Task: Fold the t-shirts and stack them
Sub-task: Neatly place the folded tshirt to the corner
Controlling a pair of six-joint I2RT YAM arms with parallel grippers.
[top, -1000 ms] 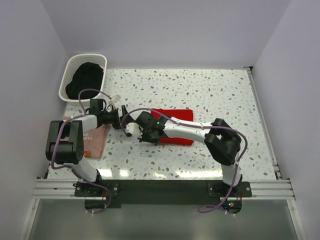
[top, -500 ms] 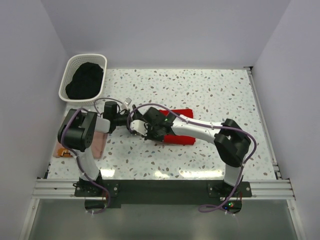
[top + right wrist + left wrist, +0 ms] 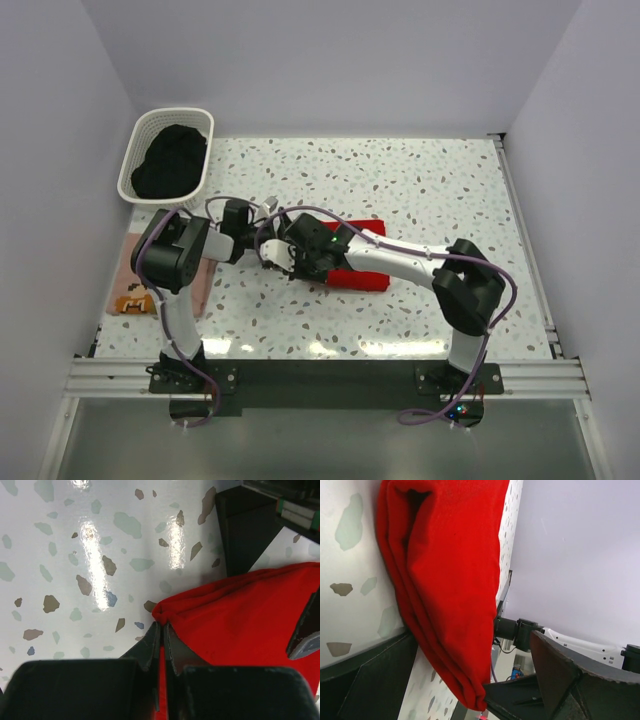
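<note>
My arms start from the near edge of the speckled table (image 3: 420, 190), and both lean in toward its middle.

Near the left edge, the pale pink t-shirt (image 3: 125, 270) lies flat on the table. My left arm crosses above part of it, and a small print shows at its near corner. Neither of my grippers touches it.

Farther in, about mid-table, lies the red t-shirt (image 3: 365, 228), folded into a thick, nearly square packet. My right forearm stretches over it from the right. My right gripper (image 3: 161, 630) sits at the shirt's left end, with its fingers (image 3: 172, 650) pressed together and pinching the corner of the red cloth. In the right wrist view that corner bunches into a small point just at the fingertips, with bare table beyond it.

My left gripper (image 3: 472, 635) comes at the same left end from the other side, just beside my right one. Its fingers (image 3: 560, 675) are spread as wide as they go, holding nothing. In the left wrist view the layered folded edge of the red shirt lies in the gap between them. I cannot tell from here whether either finger touches the cloth.

At the far left corner a white slatted basket (image 3: 172, 112) stands at the table's edge, well apart from both shirts. A heap of dark cloth (image 3: 168, 160) lies inside it.
</note>
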